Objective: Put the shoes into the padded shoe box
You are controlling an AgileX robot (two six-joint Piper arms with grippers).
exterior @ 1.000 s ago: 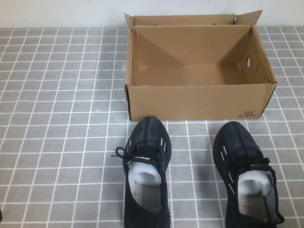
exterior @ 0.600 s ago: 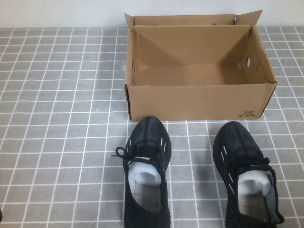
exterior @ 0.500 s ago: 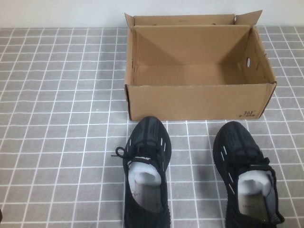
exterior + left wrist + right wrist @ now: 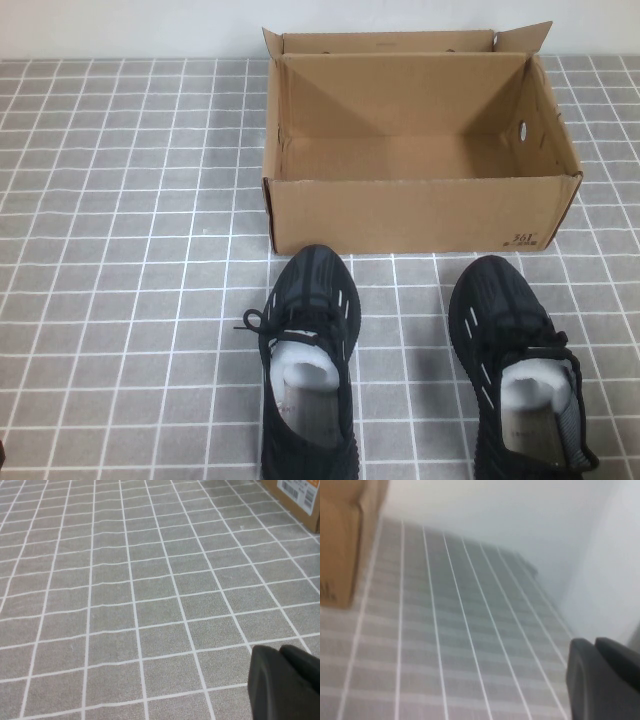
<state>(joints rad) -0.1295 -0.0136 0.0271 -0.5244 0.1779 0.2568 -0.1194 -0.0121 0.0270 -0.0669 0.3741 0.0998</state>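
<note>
Left pincer [image 4: 285, 680] and right pincer [image 4: 602, 677] hang above the tabletop.

- On the left gripper [image 4: 287, 680] we see only a matte black, rounded block, split by a thin seam into two lobes (nothing more of the arm shows).
- The right gripper [image 4: 602, 677] looks much the same to us: dark, smooth black casing with a rounded corner and one groove across it.
- We find no cables, screws or markings visible on either.
</note>
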